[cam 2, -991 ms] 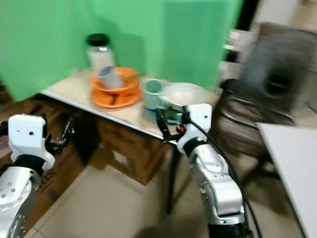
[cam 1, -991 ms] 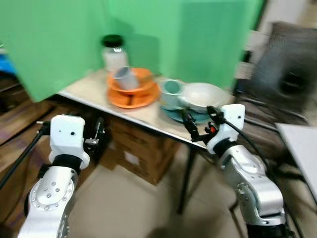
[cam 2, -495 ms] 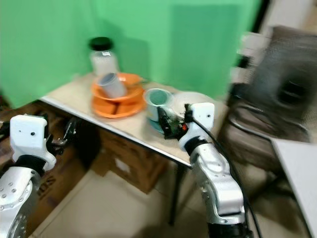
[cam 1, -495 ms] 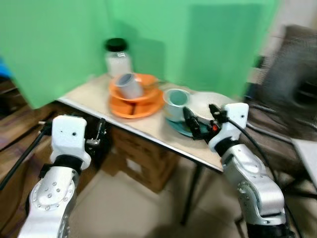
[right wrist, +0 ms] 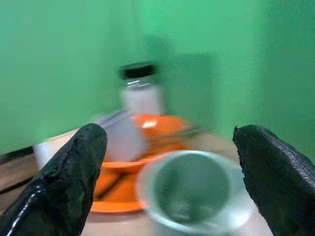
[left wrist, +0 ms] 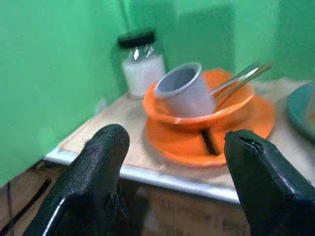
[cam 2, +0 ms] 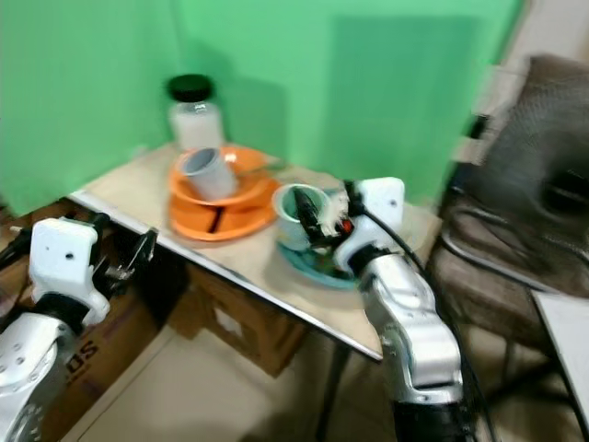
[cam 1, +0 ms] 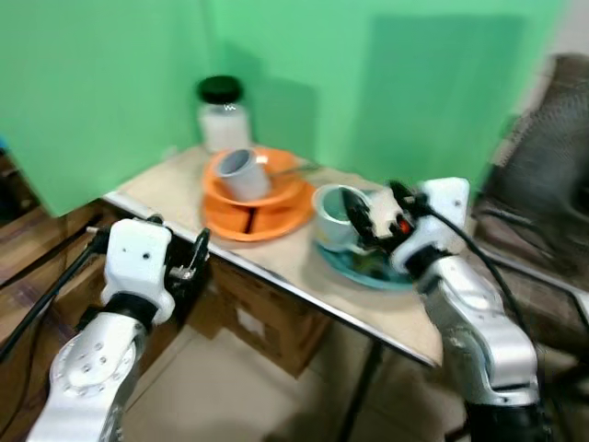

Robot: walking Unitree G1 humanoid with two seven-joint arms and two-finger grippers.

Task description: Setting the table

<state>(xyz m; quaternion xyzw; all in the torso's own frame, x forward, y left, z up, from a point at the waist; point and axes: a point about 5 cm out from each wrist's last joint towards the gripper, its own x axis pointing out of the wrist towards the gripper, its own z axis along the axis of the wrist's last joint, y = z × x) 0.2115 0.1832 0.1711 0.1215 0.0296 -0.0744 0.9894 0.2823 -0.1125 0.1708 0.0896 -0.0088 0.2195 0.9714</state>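
Just beyond my spread right claw (right wrist: 167, 172) a pale green cup (right wrist: 189, 191) stands upright on a teal plate (cam 1: 363, 267); further off, a grey cup (left wrist: 184, 91) lies tilted in orange dishes (left wrist: 216, 123).

Nothing readable here tbh. The cardboard box (cam 2: 97, 345) under the table has some dark print on its side, but it's way too blurry to make out any full word.

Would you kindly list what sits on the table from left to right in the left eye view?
Glass jar with black lid → grey cup lying in the orange bowl → pale green cup → white bowl.
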